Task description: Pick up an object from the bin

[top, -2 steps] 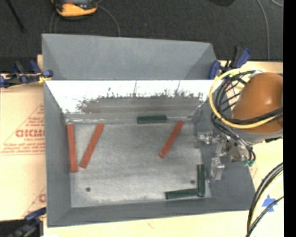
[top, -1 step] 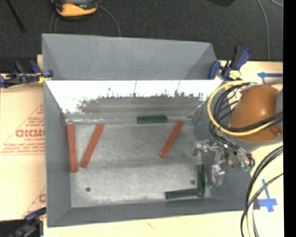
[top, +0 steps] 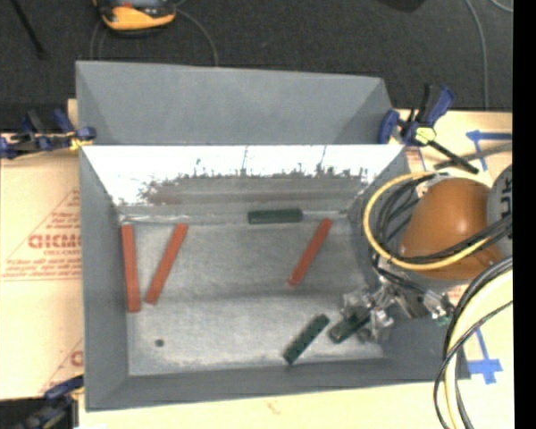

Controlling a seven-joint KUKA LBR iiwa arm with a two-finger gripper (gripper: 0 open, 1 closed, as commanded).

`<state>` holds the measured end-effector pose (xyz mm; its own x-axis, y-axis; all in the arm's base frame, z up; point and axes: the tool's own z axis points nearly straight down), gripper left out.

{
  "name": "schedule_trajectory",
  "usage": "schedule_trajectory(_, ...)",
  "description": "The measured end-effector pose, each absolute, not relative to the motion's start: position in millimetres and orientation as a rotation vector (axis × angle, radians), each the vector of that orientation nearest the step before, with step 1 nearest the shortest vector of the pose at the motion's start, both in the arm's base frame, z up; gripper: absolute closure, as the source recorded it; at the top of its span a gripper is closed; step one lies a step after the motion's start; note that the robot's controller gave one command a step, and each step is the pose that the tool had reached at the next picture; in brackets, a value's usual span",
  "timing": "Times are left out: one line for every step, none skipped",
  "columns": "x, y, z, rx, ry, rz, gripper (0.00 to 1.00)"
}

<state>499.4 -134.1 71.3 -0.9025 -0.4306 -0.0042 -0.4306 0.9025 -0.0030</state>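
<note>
My gripper is low in the bin's front right corner, under the arm's orange dome and cables. A short dark green block lies right at its tip, touching or nearly touching it; whether it is gripped cannot be made out. Just left of that, a longer dark green stick lies slanted on the bin floor near the front wall. A red stick lies slanted a little further back, to the gripper's upper left.
Two more red sticks lie at the left side of the bin. Another dark green stick rests along the back wall. A tiny dark speck sits at the front left.
</note>
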Motion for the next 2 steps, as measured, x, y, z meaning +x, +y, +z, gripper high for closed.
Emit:
schedule_trajectory(499.4,-134,71,-0.694,3.059,-0.003,1.0)
schedule_trajectory(513.9,-141,228,-0.674,3.062,-0.005,1.0)
